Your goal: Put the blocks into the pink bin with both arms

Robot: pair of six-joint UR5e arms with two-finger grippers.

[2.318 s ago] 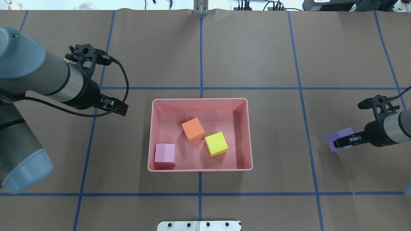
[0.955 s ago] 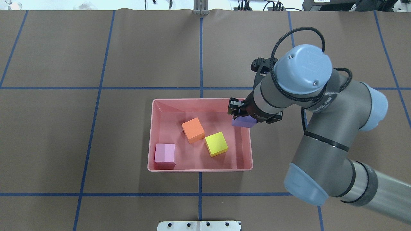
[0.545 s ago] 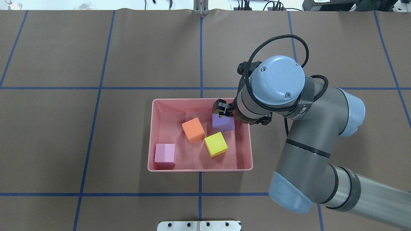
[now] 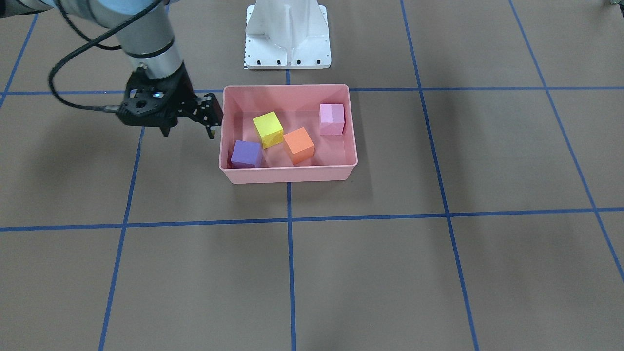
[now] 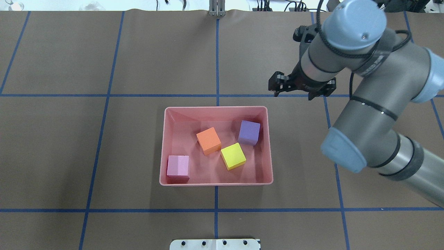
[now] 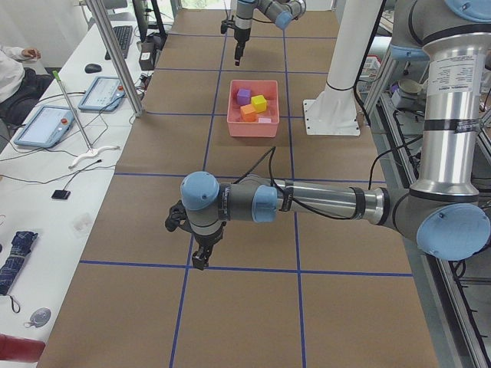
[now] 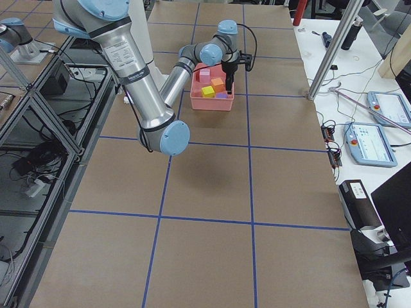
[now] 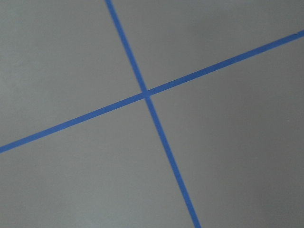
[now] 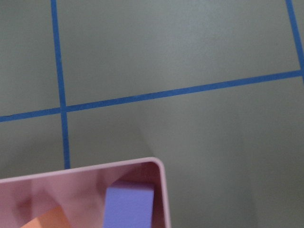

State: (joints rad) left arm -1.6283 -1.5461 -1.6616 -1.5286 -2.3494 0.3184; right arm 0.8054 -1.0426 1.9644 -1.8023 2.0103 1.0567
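Purple matte cube (image 5: 249,132) now lies in the shallow salmon-pink plastic bin (image 5: 215,108) with the other three cubes (image 5: 208,140), the right pincer (image 5: 274,86) released and pulled back beyond the rim, so the job looks done; the left pincer (image 6: 201,259) is well away from the bin, though whether it is open or closed I cannot tell.

Purple block (image 5: 249,132) is no longer held by the right gripper (image 5: 274,84). It now sits free on the bin (image 5: 215,108) floor by the right wall, a bit nearer that wall than 0.5 s ago. The right gripper has let go, fingers apart and empty, and has pulled out of the bin to just past its far right corner. The left gripper (image 6: 200,257) was beside the bin's left wall 2.3 s ago and is now well away from the bin.
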